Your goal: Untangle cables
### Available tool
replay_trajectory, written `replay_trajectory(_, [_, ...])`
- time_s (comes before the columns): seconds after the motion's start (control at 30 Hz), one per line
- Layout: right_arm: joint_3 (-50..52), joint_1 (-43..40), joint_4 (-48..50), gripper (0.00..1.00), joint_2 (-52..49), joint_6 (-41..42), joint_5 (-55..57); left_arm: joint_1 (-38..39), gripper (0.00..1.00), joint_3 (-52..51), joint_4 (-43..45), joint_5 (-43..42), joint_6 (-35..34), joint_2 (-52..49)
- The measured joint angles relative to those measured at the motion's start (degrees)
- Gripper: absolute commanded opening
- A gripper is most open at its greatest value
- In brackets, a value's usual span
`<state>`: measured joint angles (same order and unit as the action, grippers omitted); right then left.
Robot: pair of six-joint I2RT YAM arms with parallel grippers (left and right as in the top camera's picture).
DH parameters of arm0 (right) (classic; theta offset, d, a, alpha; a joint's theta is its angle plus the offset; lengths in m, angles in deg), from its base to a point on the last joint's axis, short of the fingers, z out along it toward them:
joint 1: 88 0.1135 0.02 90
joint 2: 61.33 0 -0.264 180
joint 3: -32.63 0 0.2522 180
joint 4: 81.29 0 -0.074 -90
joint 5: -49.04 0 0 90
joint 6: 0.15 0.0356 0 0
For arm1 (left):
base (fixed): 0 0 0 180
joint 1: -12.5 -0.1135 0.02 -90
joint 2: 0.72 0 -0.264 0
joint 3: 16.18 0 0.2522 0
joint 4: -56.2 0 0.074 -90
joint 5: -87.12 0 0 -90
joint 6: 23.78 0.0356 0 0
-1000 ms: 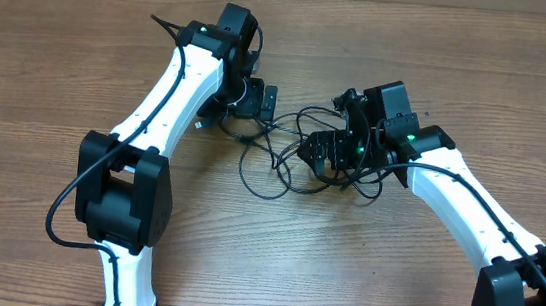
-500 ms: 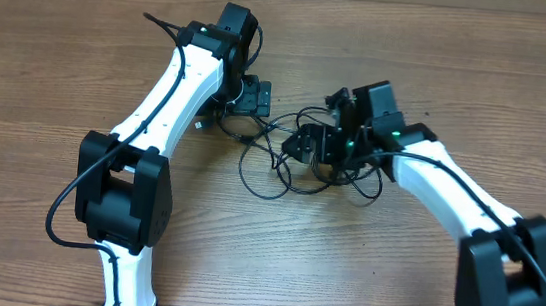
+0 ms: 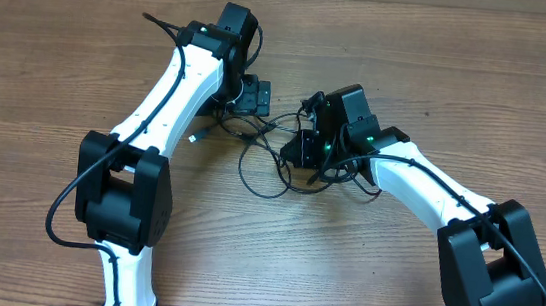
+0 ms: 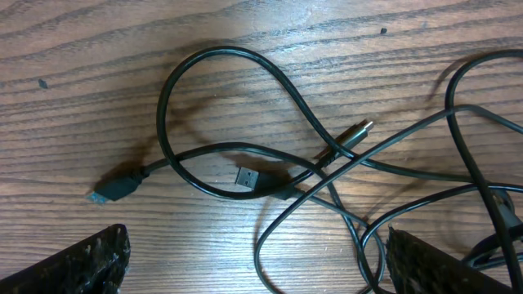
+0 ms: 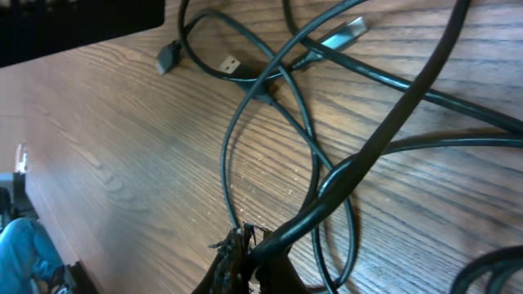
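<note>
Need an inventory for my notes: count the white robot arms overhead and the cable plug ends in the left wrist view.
White robot arms: 2
Thin black cable plug ends: 3
Total: 5

Right pincer [image 5: 245,245] now tight on cable [image 5: 409,94]

In the left wrist view the thin black flexible cables [image 4: 327,159] run off the right and bottom edges, and we see only the corners of the left gripper's black fingers [image 4: 82,261]. From overhead, the right gripper [image 3: 304,148] covers part of the tangle. In the right wrist view a blue shape [image 5: 24,249] at the lower left is too blurred for us to name.
</note>
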<state>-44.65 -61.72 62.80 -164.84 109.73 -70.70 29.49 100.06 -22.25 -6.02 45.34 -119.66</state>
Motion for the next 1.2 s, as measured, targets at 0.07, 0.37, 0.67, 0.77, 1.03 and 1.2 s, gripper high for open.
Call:
replay_trajectory(0.07, [0.0, 0.0, -0.66, 0.04, 0.0, 0.02, 0.28, 0.0, 1.0, 0.0, 0.0, 0.0, 0.0, 0.0])
replay_trajectory(0.37, [-4.55, -1.4, -18.05, 0.04, 6.69, -0.13, 5.09, 0.0, 1.0, 0.0, 0.0, 0.0, 0.0, 0.0])
replay_trajectory(0.67, [-31.12, -1.51, -30.47, 0.04, 26.8, -1.62, 15.1, 0.0, 1.0, 0.0, 0.0, 0.02, -0.02, 0.0])
replay_trajectory(0.77, [-36.57, -1.51, -31.3, 0.04, 27.61, -3.15, 16.44, 0.0, 1.0, 0.0, 0.0, 0.0, -0.02, 0.0])
replay_trajectory(1.03, [-38.47, -1.49, -26.43, 0.04, 27.41, -5.14, 18.12, 0.0, 1.0, 0.0, 0.0, 0.0, -0.02, 0.0])
replay_trajectory(1.2, [-42.27, -1.49, -24.26, 0.04, 27.32, -7.08, 18.43, 0.02, 1.0, 0.0, 0.0, 0.02, -0.02, 0.0])
